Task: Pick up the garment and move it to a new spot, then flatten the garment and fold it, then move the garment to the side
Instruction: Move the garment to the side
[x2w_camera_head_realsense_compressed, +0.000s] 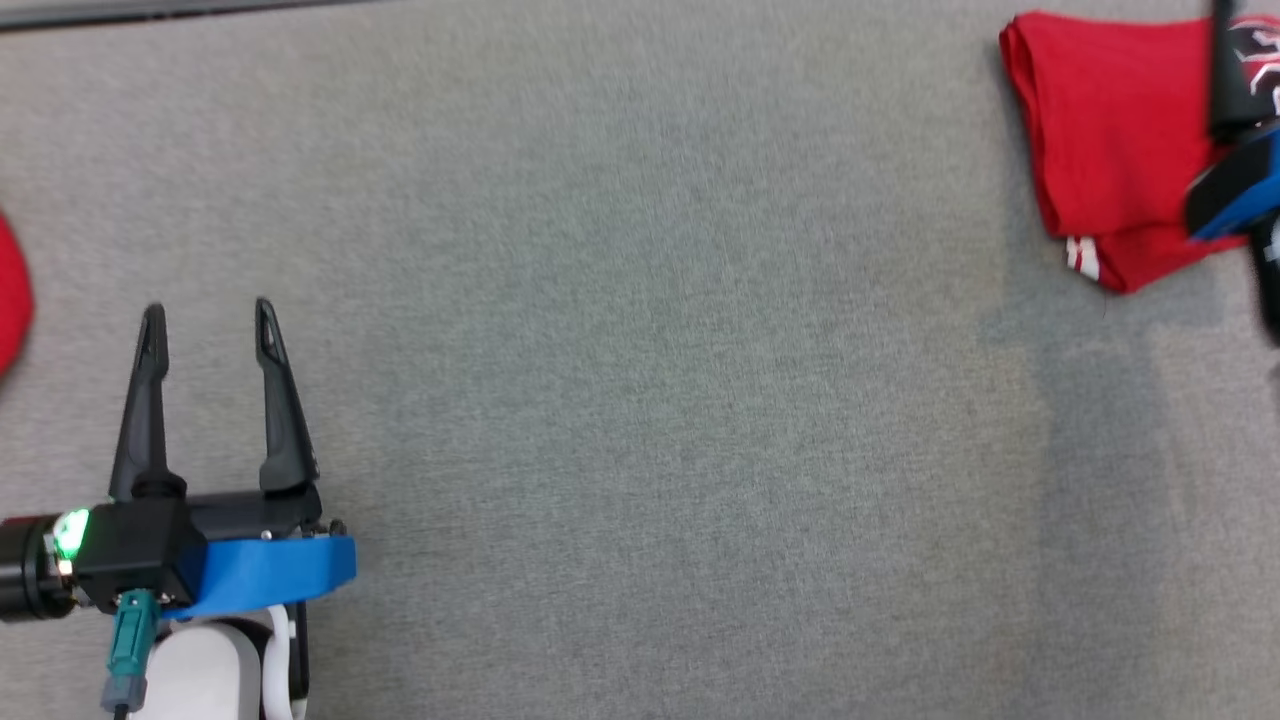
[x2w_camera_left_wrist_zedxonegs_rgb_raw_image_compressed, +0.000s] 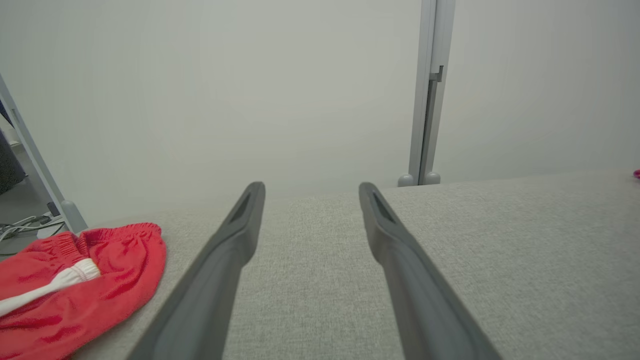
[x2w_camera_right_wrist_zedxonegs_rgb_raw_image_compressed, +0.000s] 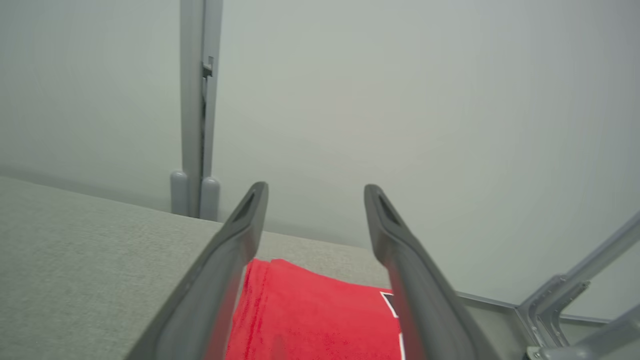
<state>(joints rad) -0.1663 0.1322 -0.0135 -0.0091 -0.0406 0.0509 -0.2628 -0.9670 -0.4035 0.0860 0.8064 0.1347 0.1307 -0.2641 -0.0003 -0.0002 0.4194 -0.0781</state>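
Tabletop (x2w_camera_head_realsense_compressed: 650, 400): grey woven surface. Broad bare middle runs from near edge to far edge, leaving open room between the two arms.

Left end effector (x2w_camera_head_realsense_compressed: 209, 308): near left, low over the tabletop. Fingers spread wide, nothing between them, touching nothing.

Red shorts (x2w_camera_left_wrist_zedxonegs_rgb_raw_image_compressed: 90, 280) with a white stripe: crumpled at the left edge of the tabletop, left of the left end effector's fingertips and apart from them.

Garment (x2w_camera_head_realsense_compressed: 1110, 130): red, folded into a flat packet, with black-and-white print on its right part. Lies far right on the tabletop, close to the far and right edges.

Right end effector (x2w_camera_right_wrist_zedxonegs_rgb_raw_image_compressed: 316, 187): far right, above the garment. Fingers parted wide, gripping nothing; contact with the cloth not discernible. Blurred in the head view.

Beyond the far edge: pale wall panel and a grey upright post (x2w_camera_left_wrist_zedxonegs_rgb_raw_image_compressed: 430, 100).
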